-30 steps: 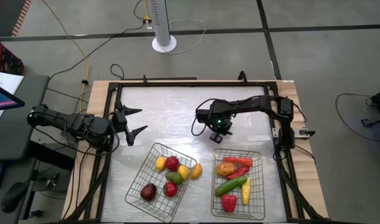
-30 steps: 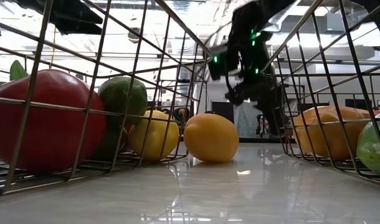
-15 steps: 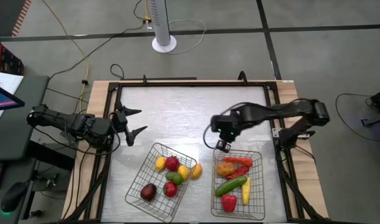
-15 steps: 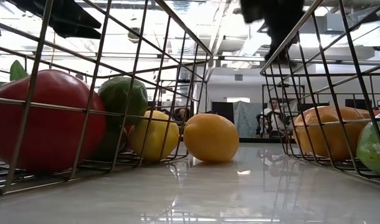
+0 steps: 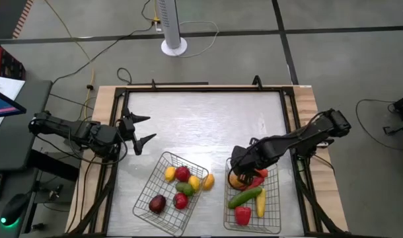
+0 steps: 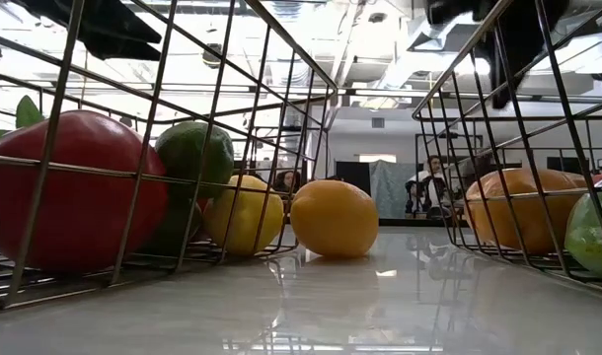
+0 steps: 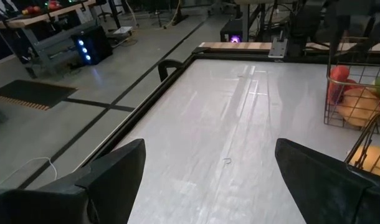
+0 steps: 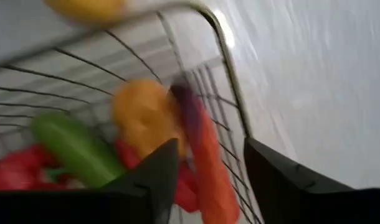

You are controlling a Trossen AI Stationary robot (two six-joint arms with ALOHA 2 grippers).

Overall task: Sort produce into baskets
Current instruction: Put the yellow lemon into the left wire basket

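Two wire baskets stand near the table's near edge. The left basket (image 5: 143, 195) holds several round pieces: yellow, red, green and maroon. The right basket (image 5: 279, 211) holds an orange piece (image 8: 142, 115), a green cucumber (image 5: 245, 197), red chilies (image 5: 259, 175), a yellow piece and a red pepper. An orange round piece (image 5: 208, 180) rests on the table against the left basket's right side and shows in the low view (image 6: 333, 219). My right gripper (image 5: 244, 174) is open over the right basket's far end, its fingers either side of a long orange-red piece (image 8: 205, 155). My left gripper (image 5: 141, 129) is open and empty at the table's left.
The table's far half is bare white board (image 5: 208, 112), bordered by a black frame. My right arm (image 5: 300, 135) stretches from the table's right side across to the basket. A fan stand (image 5: 174, 45) and cables lie on the floor beyond the far edge.
My right gripper has gone from the middle of the table toward the near edge and risen over the far end of the right basket. The produce in both baskets has stayed in place.
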